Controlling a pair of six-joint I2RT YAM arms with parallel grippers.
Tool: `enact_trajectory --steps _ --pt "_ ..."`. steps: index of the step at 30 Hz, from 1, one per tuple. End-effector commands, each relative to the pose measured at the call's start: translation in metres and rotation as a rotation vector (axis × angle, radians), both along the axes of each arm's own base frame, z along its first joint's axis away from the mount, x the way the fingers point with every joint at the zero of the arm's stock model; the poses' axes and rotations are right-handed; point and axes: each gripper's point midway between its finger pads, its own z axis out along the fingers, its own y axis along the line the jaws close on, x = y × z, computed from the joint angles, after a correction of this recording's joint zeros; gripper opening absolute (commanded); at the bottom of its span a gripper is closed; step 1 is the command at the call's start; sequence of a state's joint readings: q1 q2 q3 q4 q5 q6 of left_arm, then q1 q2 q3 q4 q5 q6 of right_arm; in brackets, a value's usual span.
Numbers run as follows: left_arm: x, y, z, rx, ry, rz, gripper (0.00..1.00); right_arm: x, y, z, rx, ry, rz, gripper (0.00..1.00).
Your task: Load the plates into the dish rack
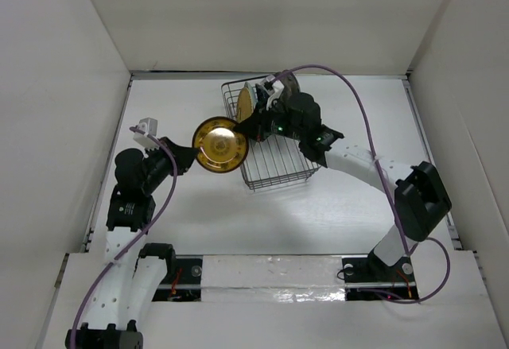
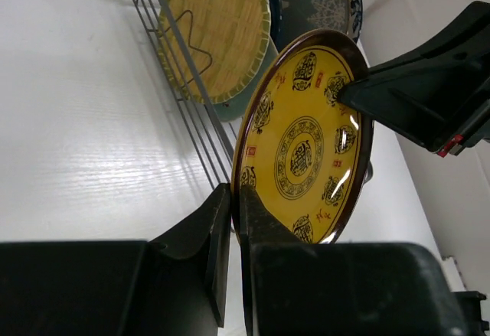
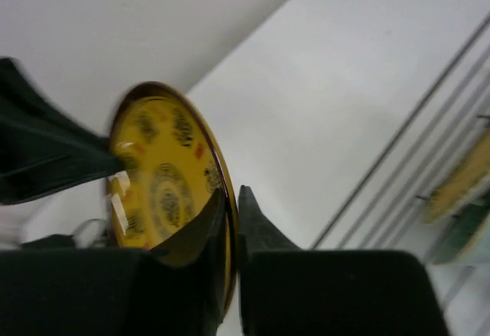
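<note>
Table (image 1: 318,222) of plain white, boxed in by pale walls on three sides. Toward its far middle, dish rack (image 1: 274,170) of dark wire, crossed from the near right by the right arm.

Inside the rack's far end, upright among the tines: yellow-tan plate (image 2: 218,34) in front, mint plate (image 2: 243,102) visible only as a pale sliver behind it, then grey plate (image 2: 314,3) with white motifs, half covered. Past those, only a blue-patterned rim cut off at the top of the left wrist view, too little to say more. Heavy blur in the right wrist view, with rack wires and racked plates reduced to streaks.

At the rack's left wall, dark-rimmed yellow plate with the dark mandala (image 1: 220,145), held between both hands, yellow face turned toward the overhead camera. Overlaps the rack's left wire from above. Held well clear of the table.

Left hand (image 1: 189,157) clenched on the plate's left rim, fingers (image 2: 214,233) pinching it from both faces. Right hand (image 1: 243,129) clamped on the opposite rim, next to the rack.
</note>
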State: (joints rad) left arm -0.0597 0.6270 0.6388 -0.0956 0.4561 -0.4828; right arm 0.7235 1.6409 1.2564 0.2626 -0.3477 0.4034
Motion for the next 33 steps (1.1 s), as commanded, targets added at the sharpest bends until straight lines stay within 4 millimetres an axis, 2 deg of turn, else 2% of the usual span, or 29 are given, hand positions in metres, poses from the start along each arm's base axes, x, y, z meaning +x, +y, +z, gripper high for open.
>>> enact_trajectory --steps 1,2,3,6,7,9,11,12,13,14,16,17,18,19,20,21,22,23,24,25,26,27,28,29,30,33 --pt "0.001 -0.013 0.023 -0.020 -0.105 -0.080 0.00 -0.005 -0.001 0.032 0.123 -0.057 0.074 0.00" --pt "0.003 -0.012 0.021 -0.020 -0.095 -0.072 0.00 -0.002 -0.007 0.030 0.126 -0.051 0.060 0.00" --pt "0.006 -0.009 0.019 -0.015 -0.088 -0.050 0.15 -0.003 -0.008 0.034 0.134 -0.062 0.057 0.00" --pt "0.012 -0.001 0.023 0.013 -0.098 -0.006 0.39 0.005 -0.020 0.046 0.139 -0.072 -0.018 0.00" --pt "0.011 0.001 0.025 0.021 -0.096 0.003 0.42 0.007 -0.024 0.054 0.138 -0.081 -0.043 0.00" --pt "0.014 0.007 0.029 0.039 -0.104 0.042 0.51 0.025 -0.036 0.067 0.121 -0.112 -0.162 0.00" --pt "0.015 0.013 0.033 0.049 -0.114 0.073 0.56 0.041 -0.050 0.071 0.085 -0.120 -0.276 0.00" --pt "0.016 0.018 0.035 0.062 -0.125 0.102 0.59 0.047 -0.054 0.083 0.089 -0.139 -0.314 0.00" --pt "0.016 0.020 0.034 0.070 -0.118 0.115 0.59 0.053 -0.060 0.080 0.062 -0.126 -0.361 0.00" --pt "0.016 0.022 0.037 0.075 -0.125 0.125 0.59 0.069 -0.074 0.079 0.025 -0.142 -0.471 0.00" --pt "0.015 0.024 0.037 0.083 -0.127 0.136 0.59 0.074 -0.074 0.087 -0.027 -0.156 -0.551 0.00" --pt "0.015 0.025 0.037 0.085 -0.128 0.138 0.59 0.086 -0.088 0.087 -0.087 -0.182 -0.661 0.00" --pt "0.014 0.024 0.036 0.087 -0.125 0.134 0.58 0.092 -0.087 0.070 -0.165 -0.171 -0.694 0.00" --pt "0.014 0.024 0.037 0.087 -0.128 0.133 0.58 0.094 -0.083 0.087 -0.165 -0.201 -0.728 0.00" --pt "0.014 0.024 0.037 0.088 -0.128 0.132 0.57 0.099 -0.092 0.083 -0.243 -0.219 -0.802 0.00" --pt "0.013 0.025 0.039 0.089 -0.135 0.135 0.57 0.105 -0.088 0.064 -0.324 -0.215 -0.822 0.00" --pt "0.012 0.023 0.038 0.093 -0.135 0.130 0.56 0.106 -0.084 0.062 -0.357 -0.226 -0.845 0.00" --pt "0.012 0.023 0.039 0.094 -0.137 0.131 0.56 0.112 -0.092 0.075 -0.381 -0.255 -0.905 0.00" --pt "0.012 0.024 0.040 0.096 -0.139 0.136 0.56 0.113 -0.088 0.075 -0.403 -0.265 -0.912 0.00" --pt "0.012 0.025 0.040 0.097 -0.139 0.139 0.55 0.120 -0.085 0.060 -0.458 -0.262 -0.921 0.00" --pt "0.011 0.025 0.040 0.098 -0.139 0.140 0.54 0.120 -0.084 0.060 -0.493 -0.281 -0.936 0.00" --pt "0.011 0.025 0.040 0.098 -0.141 0.142 0.54 0.124 -0.084 0.071 -0.487 -0.294 -0.951 0.00" --pt "0.011 0.026 0.040 0.100 -0.140 0.143 0.53 0.126 -0.074 0.059 -0.520 -0.291 -0.943 0.00" --pt "0.010 0.026 0.041 0.103 -0.142 0.146 0.53 0.129 -0.075 0.058 -0.572 -0.319 -0.940 0.00" --pt "0.010 0.027 0.042 0.102 -0.145 0.149 0.52 0.128 -0.069 0.066 -0.573 -0.333 -0.935 0.00" --pt "0.009 0.026 0.043 0.107 -0.148 0.150 0.52 0.134 -0.064 0.054 -0.662 -0.354 -0.953 0.00"
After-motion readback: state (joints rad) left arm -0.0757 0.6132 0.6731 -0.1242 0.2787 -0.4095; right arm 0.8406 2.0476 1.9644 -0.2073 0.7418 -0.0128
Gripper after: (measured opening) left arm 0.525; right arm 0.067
